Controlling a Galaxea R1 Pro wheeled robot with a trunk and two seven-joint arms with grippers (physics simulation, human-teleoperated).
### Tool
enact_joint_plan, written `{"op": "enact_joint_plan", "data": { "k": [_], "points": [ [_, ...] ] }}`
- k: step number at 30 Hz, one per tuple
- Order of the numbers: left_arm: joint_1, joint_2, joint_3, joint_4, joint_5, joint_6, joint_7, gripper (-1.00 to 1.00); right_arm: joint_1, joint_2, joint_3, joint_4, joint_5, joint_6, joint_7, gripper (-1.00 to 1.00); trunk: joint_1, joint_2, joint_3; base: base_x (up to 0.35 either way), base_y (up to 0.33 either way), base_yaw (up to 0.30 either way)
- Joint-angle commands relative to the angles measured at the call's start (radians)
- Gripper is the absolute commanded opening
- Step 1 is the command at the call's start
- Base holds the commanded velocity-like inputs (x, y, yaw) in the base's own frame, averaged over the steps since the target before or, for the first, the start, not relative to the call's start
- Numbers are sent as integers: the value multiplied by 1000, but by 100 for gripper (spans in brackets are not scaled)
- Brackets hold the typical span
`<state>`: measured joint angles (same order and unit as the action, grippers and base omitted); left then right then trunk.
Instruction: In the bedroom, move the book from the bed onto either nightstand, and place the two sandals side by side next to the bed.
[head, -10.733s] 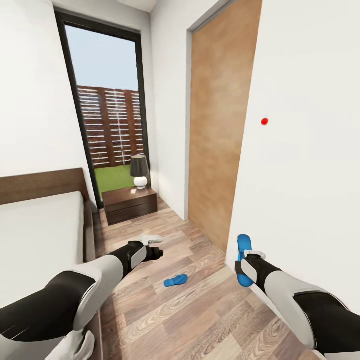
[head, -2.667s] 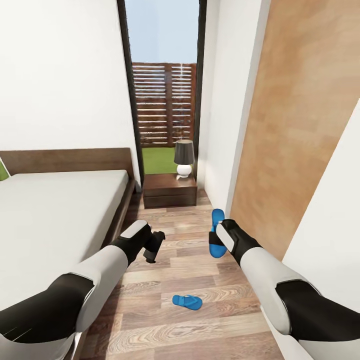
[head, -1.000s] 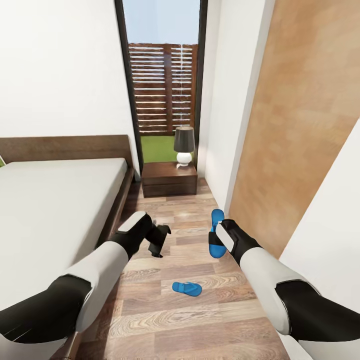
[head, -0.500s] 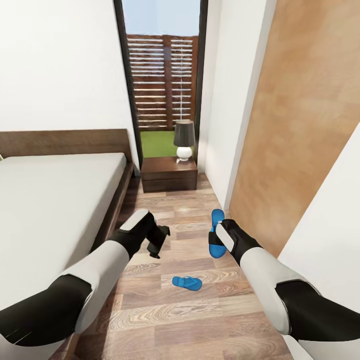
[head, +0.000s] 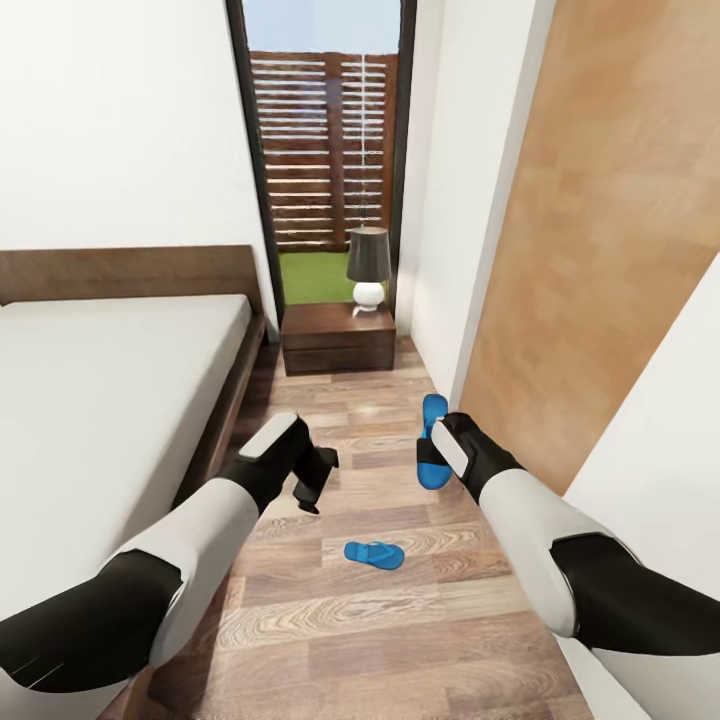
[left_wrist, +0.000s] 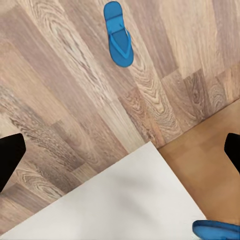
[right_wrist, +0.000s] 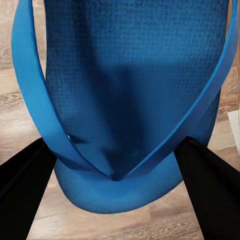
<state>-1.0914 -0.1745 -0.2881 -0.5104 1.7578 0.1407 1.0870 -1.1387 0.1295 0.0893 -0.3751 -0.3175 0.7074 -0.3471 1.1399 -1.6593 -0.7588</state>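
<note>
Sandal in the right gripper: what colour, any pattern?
Bright blue sandal, straps the same blue, with a fine dotted texture on the sole; the right wrist view shows it best.

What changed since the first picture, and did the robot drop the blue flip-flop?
No. The robot drove and turned, so the window and nightstand now sit straight ahead and the bed looks wider. The left gripper tipped down toward the floor, open. The right gripper still holds one sandal, and the other sandal still lies on the floor.
</note>
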Motion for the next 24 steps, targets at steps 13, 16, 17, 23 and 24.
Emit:
{"op": "enact_joint_plan", "data": {
  "k": [13, 16, 17, 23, 24],
  "points": [
    [-1, 0, 0, 11, 4, 8, 3, 100, -114, -2, 6, -3, -46, 86, 12, -100, 50, -92, -63, 0, 0, 0],
    [-1, 0, 0, 12, 5, 8, -1, 100, -132, -2, 6, -4, -79, 87, 23, -100, 61, -113, -77, 0, 0, 0],
    [-1, 0, 0, 13, 5, 8, -3, 100, -134, -2, 6, -5, -86, 87, 26, -100, 65, -120, -82, 0, 0, 0],
    [-1, 0, 0, 16, 5, 8, -31, 100, -144, -1, 7, -31, -109, 85, 54, -100, 88, -162, -110, 0, 0, 0],
    [-1, 0, 0, 18, 5, 8, -35, 100, -144, -1, 7, -40, -110, 85, 57, -100, 92, -169, -115, 0, 0, 0]
  ]
}}
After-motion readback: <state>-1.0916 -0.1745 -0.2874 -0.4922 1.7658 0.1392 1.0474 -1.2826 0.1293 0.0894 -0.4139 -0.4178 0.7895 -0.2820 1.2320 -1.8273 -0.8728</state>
